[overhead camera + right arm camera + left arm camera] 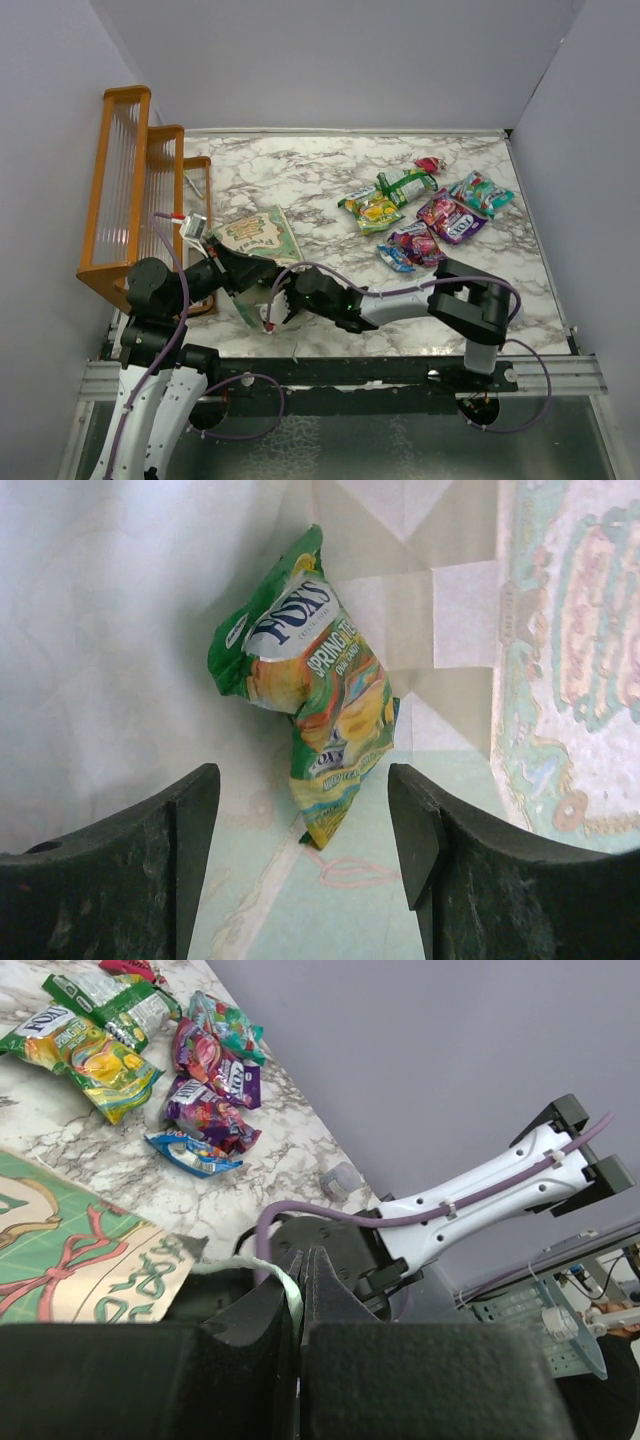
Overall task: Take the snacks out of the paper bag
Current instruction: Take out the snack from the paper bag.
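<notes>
The mint-green paper bag lies on its side on the marble table, its mouth toward the near edge. My left gripper is shut on the bag's thin green rim and holds the mouth up. My right gripper is open inside the bag. In the right wrist view a green-and-yellow snack packet lies on the bag's white inside, its lower tip between my open fingers. Several more snacks lie on the table at the back right: green-yellow, green, teal, pink-purple.
An orange wooden rack stands along the left edge. A small translucent disc lies on the table near the right arm. Grey walls close in the table.
</notes>
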Motion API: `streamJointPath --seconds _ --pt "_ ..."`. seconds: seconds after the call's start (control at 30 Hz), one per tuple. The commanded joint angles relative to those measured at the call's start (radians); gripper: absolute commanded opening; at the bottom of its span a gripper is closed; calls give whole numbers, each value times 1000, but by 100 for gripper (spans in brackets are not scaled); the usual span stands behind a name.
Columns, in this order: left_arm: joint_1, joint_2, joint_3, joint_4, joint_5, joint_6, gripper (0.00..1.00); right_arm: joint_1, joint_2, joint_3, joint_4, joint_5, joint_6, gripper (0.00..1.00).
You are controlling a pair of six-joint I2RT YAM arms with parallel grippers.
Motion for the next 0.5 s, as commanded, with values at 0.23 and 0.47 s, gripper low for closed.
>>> streamJointPath --seconds 0.23,0.47 --pt "5 12 30 23 -19 16 0 -6 -154 -199 173 -81 76 69" --pt "5 13 15 122 23 -61 0 -4 -122 -205 388 -154 139 67"
